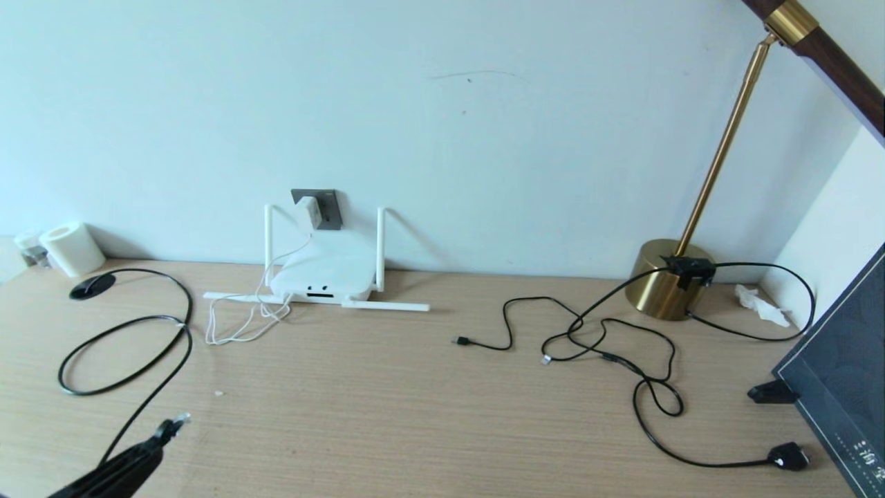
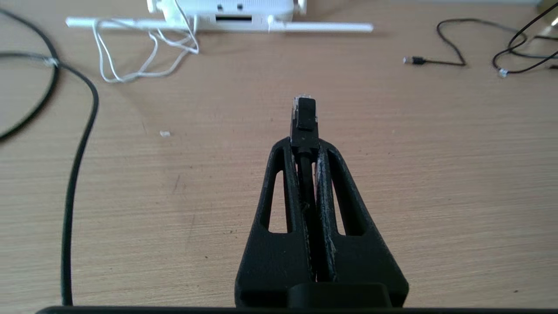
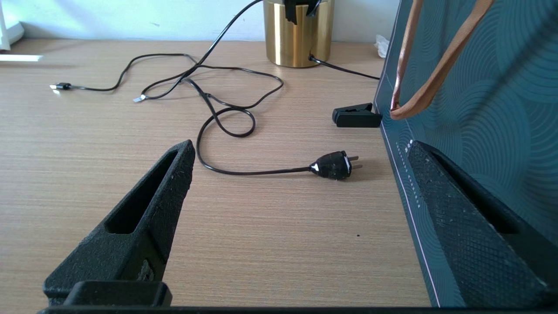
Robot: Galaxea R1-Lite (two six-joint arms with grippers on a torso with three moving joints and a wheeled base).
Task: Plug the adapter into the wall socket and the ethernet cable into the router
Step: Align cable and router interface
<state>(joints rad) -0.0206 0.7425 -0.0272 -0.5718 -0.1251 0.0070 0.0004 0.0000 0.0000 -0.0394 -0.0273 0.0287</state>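
Pale blue-white wall rose behind a light wooden desk, with things laid out from left to right. At the far left a white cylindrical roll stood against the wall. Beside it the ethernet cable looped across the desktop, and its clear-tipped connector stuck out past the tips of the left gripper, which was closed tight on it low at the near left edge, pointing toward the router. That flat white box sat at the wall with two antennas upright and two lying flat on the desk, and a dark slot showed on its near edge. Just above it, the adapter sat plugged into the dark grey wall socket, its thin white cord hanging down in loops beside the router. Further right, thin black cables tangled over the desk, one ending in a two-pin plug. A brass lamp base stood behind them. At the far right a dark patterned bag stood upright, its small printed writing too fine to read; its contents could not be seen. The right gripper hovered beside it, jaws wide apart and holding nothing.
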